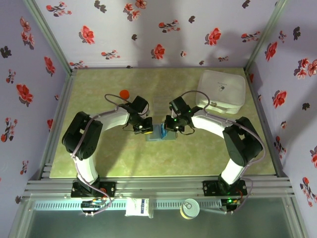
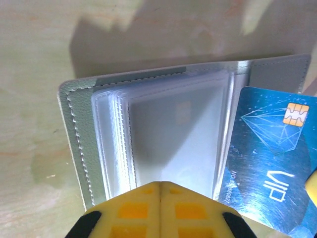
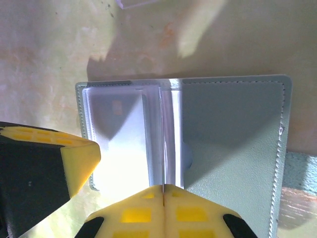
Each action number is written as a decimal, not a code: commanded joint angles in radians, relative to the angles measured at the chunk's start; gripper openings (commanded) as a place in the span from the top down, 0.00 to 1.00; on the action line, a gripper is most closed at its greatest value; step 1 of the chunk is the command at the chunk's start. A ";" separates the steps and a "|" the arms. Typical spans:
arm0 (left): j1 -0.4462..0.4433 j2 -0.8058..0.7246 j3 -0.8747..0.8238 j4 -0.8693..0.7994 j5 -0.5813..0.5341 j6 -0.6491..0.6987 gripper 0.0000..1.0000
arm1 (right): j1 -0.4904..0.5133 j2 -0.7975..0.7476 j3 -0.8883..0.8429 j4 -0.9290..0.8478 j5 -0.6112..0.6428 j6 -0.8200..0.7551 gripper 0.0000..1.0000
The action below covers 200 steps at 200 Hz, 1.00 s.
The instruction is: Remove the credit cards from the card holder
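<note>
Reaching inward, both arms meet over the card holder: left gripper closed, right gripper pinching a credit card.

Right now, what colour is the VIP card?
The credit card is bright blue with a gold chip; best in left wrist view.

The top camera looks steeply down from above and behind the arm bases, far enough to take in the whole worktop. Each wrist camera looks down from very near, the left fingers or right fingers at its lower edge. All three views share the open card holder mid-worktop.
</note>
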 commanded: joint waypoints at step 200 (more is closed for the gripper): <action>0.111 -0.153 -0.075 -0.012 -0.023 0.055 0.96 | -0.089 0.349 0.785 -0.681 0.106 -1.548 1.00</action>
